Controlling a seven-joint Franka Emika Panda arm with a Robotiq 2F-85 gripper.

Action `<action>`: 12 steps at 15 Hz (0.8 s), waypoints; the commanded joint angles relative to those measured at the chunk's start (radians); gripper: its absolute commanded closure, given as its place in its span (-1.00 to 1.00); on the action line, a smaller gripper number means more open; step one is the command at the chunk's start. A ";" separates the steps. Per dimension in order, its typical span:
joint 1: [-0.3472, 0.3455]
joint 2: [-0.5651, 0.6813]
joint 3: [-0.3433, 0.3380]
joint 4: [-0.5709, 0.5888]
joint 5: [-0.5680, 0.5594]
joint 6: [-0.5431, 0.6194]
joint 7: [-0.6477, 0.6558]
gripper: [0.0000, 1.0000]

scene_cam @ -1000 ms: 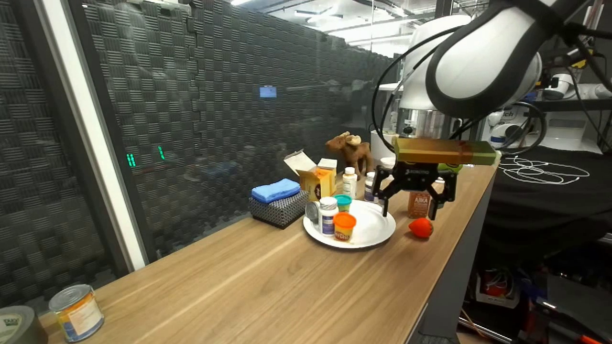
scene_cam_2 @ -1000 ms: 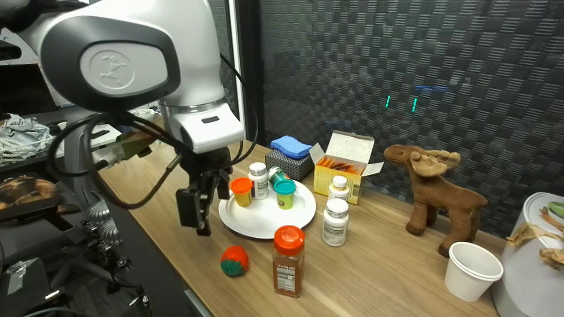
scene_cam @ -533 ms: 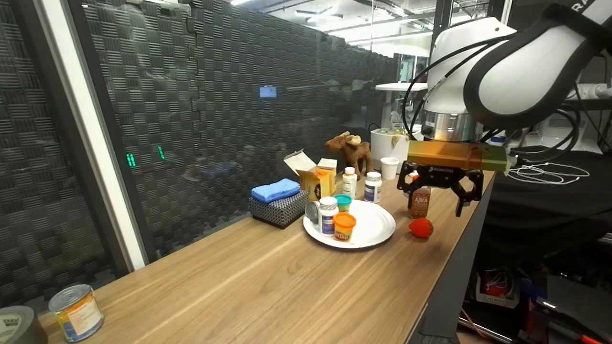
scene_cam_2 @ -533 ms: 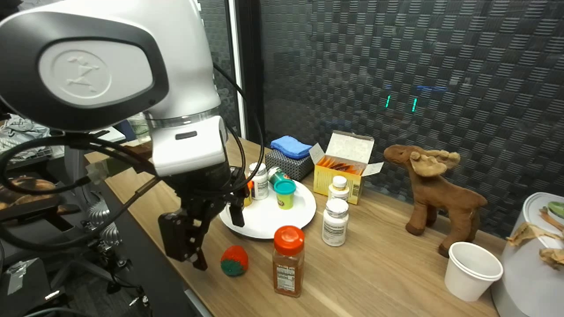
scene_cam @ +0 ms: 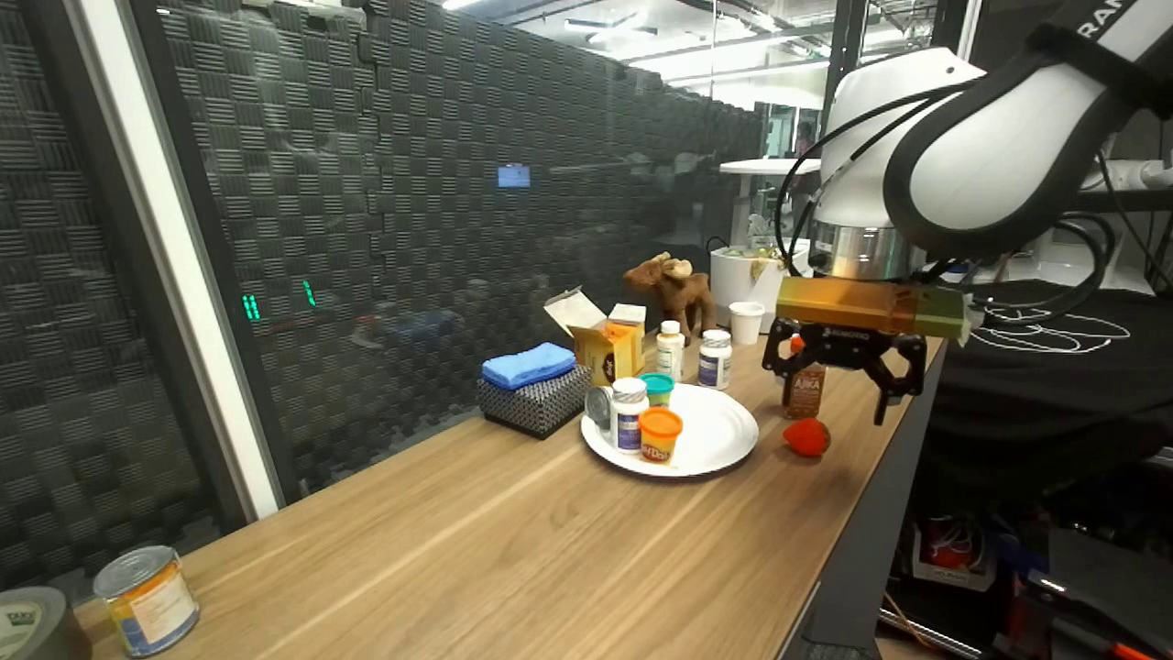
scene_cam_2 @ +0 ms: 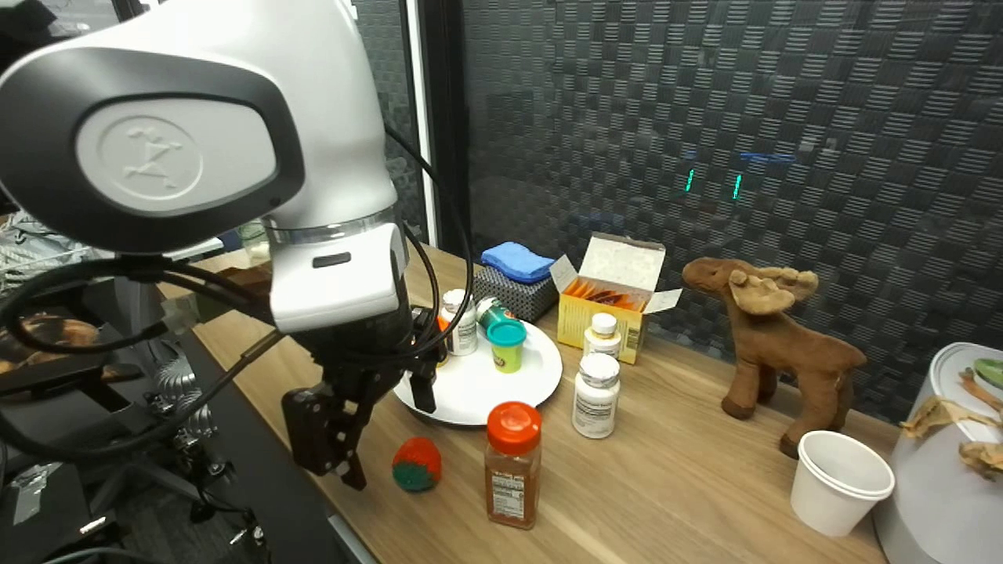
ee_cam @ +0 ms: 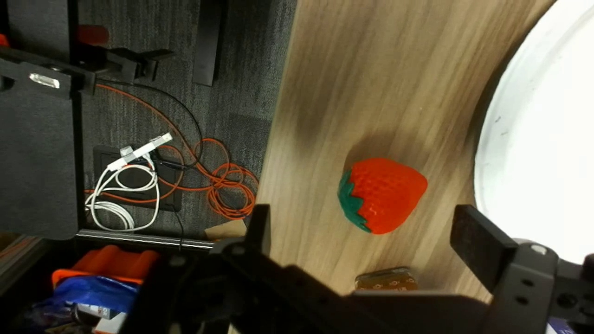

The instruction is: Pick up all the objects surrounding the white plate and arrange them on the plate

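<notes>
As I look down the surface point(scene_cam: 550, 550) in an exterior view, my claw point(scene_cam: 833, 410) hangs spread near the red strawberry point(scene_cam: 807, 438), while the white plate point(scene_cam: 719, 435) carries an upright white bottle point(scene_cam: 629, 420), an orange-lidded cup point(scene_cam: 660, 435), a teal-lidded cup point(scene_cam: 658, 385) and a jar point(scene_cam: 598, 405) on its side. In an exterior view, the red-capped bottle point(scene_cam_2: 513, 470) stands near the strawberry, with two more white bottles point(scene_cam_2: 595, 401) near the plate. In the wrist view, the strawberry lies on the surface near the plate, framed between my wide-set fingers point(ee_cam: 480, 243).
</notes>
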 commanded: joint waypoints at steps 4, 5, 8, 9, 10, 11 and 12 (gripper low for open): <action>0.009 0.067 -0.006 0.014 0.070 0.080 -0.021 -1.00; 0.009 0.079 -0.008 0.019 0.074 0.089 -0.021 -1.00; 0.013 0.112 -0.013 0.032 0.109 0.113 -0.038 -1.00; 0.015 0.121 -0.014 0.033 0.121 0.121 -0.043 -0.78; 0.016 0.128 -0.015 0.034 0.131 0.123 -0.044 -0.47; 0.017 0.134 -0.016 0.035 0.141 0.126 -0.049 -0.35; 0.017 0.139 -0.019 0.036 0.143 0.125 -0.046 -0.16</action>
